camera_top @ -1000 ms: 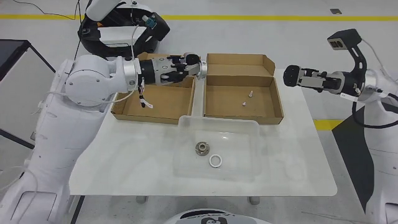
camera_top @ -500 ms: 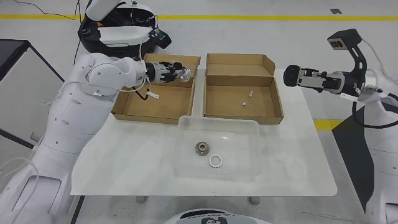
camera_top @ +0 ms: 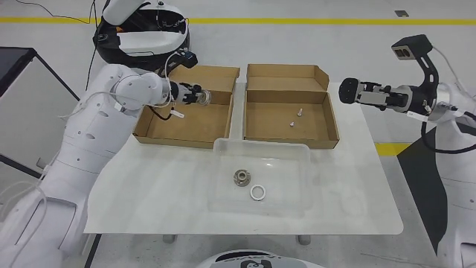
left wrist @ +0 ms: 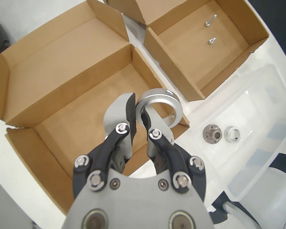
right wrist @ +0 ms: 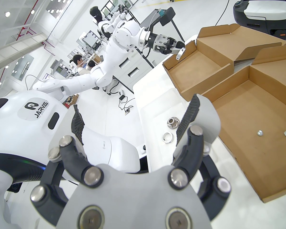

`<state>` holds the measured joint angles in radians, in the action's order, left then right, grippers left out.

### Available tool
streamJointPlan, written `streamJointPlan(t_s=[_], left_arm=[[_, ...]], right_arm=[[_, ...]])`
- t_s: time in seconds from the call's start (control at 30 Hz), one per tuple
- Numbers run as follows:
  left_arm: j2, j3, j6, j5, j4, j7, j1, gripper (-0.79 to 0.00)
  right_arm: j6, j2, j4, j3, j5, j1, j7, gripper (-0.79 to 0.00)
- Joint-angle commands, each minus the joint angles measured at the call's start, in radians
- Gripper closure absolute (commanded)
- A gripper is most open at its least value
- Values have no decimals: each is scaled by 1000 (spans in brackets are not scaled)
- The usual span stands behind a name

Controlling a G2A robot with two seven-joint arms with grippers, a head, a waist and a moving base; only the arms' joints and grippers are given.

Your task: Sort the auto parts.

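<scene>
My left gripper point(left wrist: 138, 113) is shut on the rim of a silver collar ring point(left wrist: 158, 106), one finger inside it and one outside. In the top view the gripper point(camera_top: 195, 95) holds the ring point(camera_top: 205, 97) above the rear part of the left cardboard box point(camera_top: 201, 126). The right cardboard box point(camera_top: 316, 126) holds two small bolts point(camera_top: 299, 110) point(camera_top: 291, 125). In the clear plastic bin point(camera_top: 290, 186) lie a flanged metal hub point(camera_top: 240, 177) and a small white ring point(camera_top: 258, 193). My right gripper point(camera_top: 346, 91) hangs open and empty just past the right box's outer side.
The two boxes stand side by side at the back of the white table point(camera_top: 149, 193), lids folded back, with the bin directly in front of them. A dark mobile base point(camera_top: 145, 41) stands behind the table. Bare tabletop lies on both sides of the bin.
My left gripper has carried the collar ring leftward, from the gap between the two boxes to above the left box. The right arm has stayed still.
</scene>
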<state>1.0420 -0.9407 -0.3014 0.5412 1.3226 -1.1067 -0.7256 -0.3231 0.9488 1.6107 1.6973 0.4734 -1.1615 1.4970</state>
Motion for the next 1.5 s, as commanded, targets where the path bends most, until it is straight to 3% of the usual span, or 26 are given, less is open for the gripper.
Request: streamJointPlan(t_s=[0.0,0.3,0.57,0.97,1.3,1.33,1.37,1.47], left_arm=[[9,32,-1,22,-34,-7,24,0],[63,186,-53,131,-195,-40,133,0],[113,303,-118,218,-343,-57,188,0],[198,411,-136,219,-470,7,206,0],[252,460,-152,260,-573,62,235,0],[256,461,-153,260,-584,66,237,-52],[260,459,-150,254,-595,74,238,-175],[269,462,-155,260,-617,83,244,-292]], right_arm=[[0,0,0,0,0,0,0,-785],[0,0,0,0,0,0,0,-785],[0,0,0,0,0,0,0,-785],[0,0,0,0,0,0,0,-785],[0,0,0,0,0,0,0,-785],[0,0,0,0,0,0,0,-785],[0,0,0,0,0,0,0,-785],[0,0,0,0,0,0,0,-785]])
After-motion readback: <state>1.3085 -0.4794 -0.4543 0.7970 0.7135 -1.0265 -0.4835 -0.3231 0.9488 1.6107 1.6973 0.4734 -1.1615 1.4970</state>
